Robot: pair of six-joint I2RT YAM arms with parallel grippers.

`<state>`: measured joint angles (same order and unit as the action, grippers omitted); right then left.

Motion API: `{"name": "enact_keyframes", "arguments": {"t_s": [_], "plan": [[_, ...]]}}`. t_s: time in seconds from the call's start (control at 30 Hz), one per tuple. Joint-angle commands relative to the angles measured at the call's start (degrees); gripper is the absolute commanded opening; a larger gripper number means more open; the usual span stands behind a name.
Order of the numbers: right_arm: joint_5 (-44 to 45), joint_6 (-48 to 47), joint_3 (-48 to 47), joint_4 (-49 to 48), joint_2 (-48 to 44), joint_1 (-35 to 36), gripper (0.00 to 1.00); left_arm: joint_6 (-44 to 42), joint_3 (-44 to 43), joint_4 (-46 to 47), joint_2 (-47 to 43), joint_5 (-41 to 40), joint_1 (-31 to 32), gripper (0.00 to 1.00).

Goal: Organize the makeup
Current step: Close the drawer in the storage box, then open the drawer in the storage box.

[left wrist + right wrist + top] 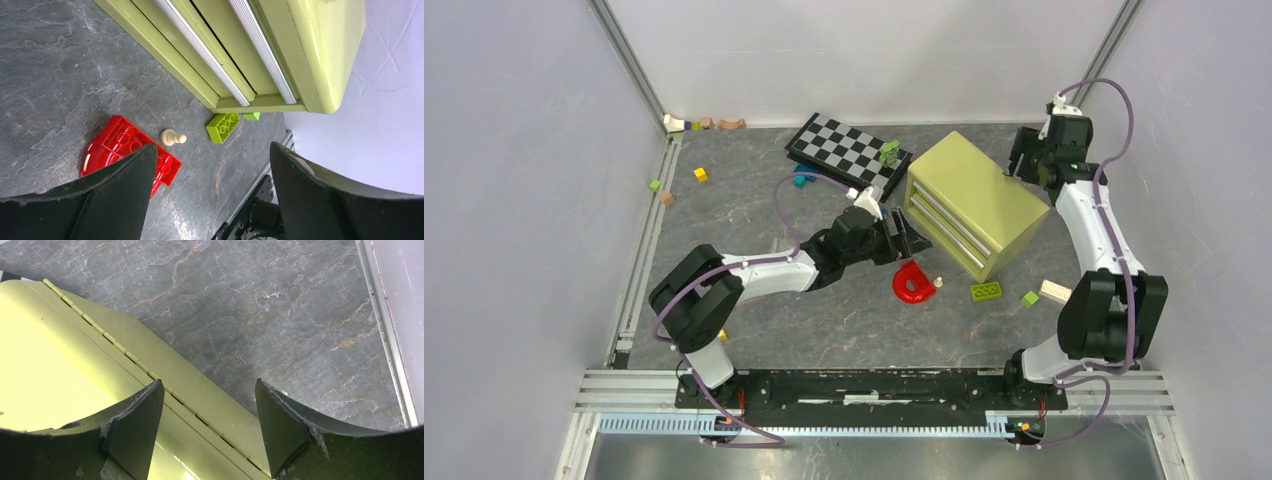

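1. Dark fingers (110, 200) of the left gripper (211, 150) are filling the bottom of the left wrist view. They are standing wide apart and pinching nothing.
2. Beyond them we are seeing the red horseshoe piece (115, 145) lying flat on the grey table (50, 75), partly hidden behind the lower-left finger. A pale chess pawn (172, 137) is standing upright just beside its right edge.
3. A lime brick (222, 126) is lying near the lower front corner of the olive drawer cabinet (320, 50). Both drawers are sitting flush, and their silver pulls are running along the front at the top of the frame.
4. From above, the left gripper is hovering mid-frame, near the cabinet's front left corner.
5. The right gripper (209, 385) is also standing spread and is gripping nothing. In the lower half of its wrist view it is straddling the cabinet's hinged back edge, and we cannot tell whether it is touching.
6. Open table is stretching across the lower middle of the top view, between the red piece and the near rail (874, 385). More is running from the cabinet's back to the upper right of the right wrist view.
7. A chessboard (844, 150) is lying at upper centre, just beside the cabinet's left corner.
8. We cannot tell where the makeup is lying, since none of it is showing in any view.
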<state>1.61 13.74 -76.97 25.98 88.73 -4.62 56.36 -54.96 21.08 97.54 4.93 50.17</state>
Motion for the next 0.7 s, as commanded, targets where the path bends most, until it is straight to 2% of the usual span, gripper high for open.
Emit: {"name": "enact_keyframes", "arguments": {"t_s": [0.0,0.2,0.47,0.67], "plan": [[-9.5,-0.8,5.9,9.9,-4.0,0.4,0.74,0.6,1.6,9.0,-1.7,5.9,-1.3,0.88],[-15.6,0.0,11.1,9.1,-8.5,0.4,0.73,1.1,1.6,10.8,-1.2,7.2,-2.4,0.86],[-22.0,0.4,16.7,8.2,-13.1,0.4,0.71,3.8,-0.3,16.6,4.1,11.3,-3.4,0.72],[-27.1,2.3,19.3,6.7,-15.4,0.4,0.7,6.0,-0.2,20.4,7.4,12.1,-3.6,0.68]]}}
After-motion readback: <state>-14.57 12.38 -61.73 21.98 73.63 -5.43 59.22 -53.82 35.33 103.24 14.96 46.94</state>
